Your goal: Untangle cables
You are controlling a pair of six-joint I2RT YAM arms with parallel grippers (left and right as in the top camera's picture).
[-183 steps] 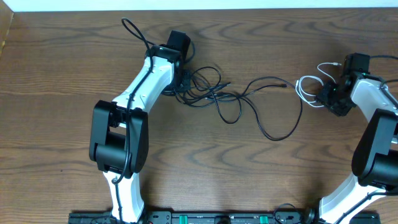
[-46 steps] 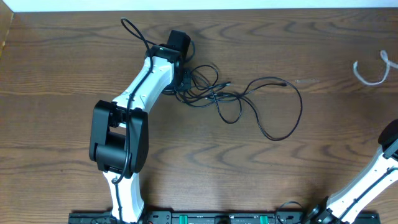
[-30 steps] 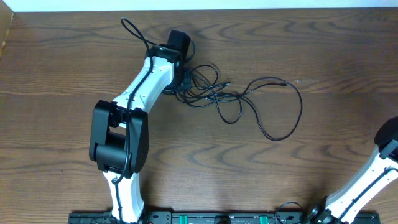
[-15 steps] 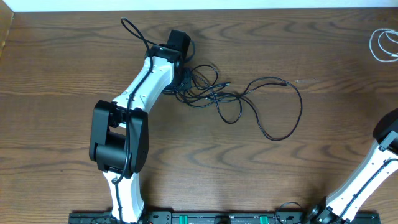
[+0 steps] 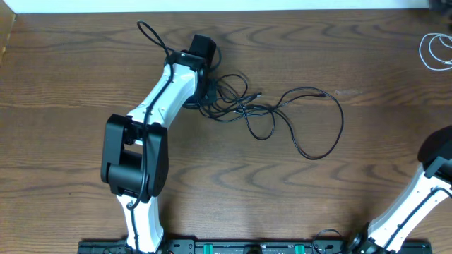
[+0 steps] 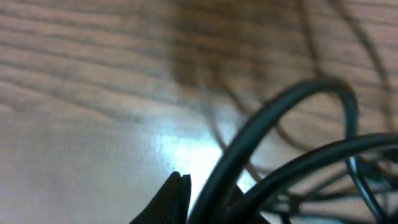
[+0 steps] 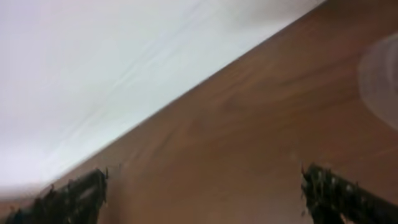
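Change noted: the thin white cable (image 5: 433,51), previously at the right gripper just right of the tangle of thin black cables (image 5: 241,106), now lies loosely coiled far right of that tangle, well apart from it, at the edge of the brown wooden table (image 5: 70,70). The right arm has lifted high, far right of the tangle. The right gripper (image 7: 205,199) stands wide open with nothing between its fingers. The left gripper (image 5: 208,90) is unmoved at the tangle's left end, jaws closed on a black strand. The tangle's shape is unchanged.
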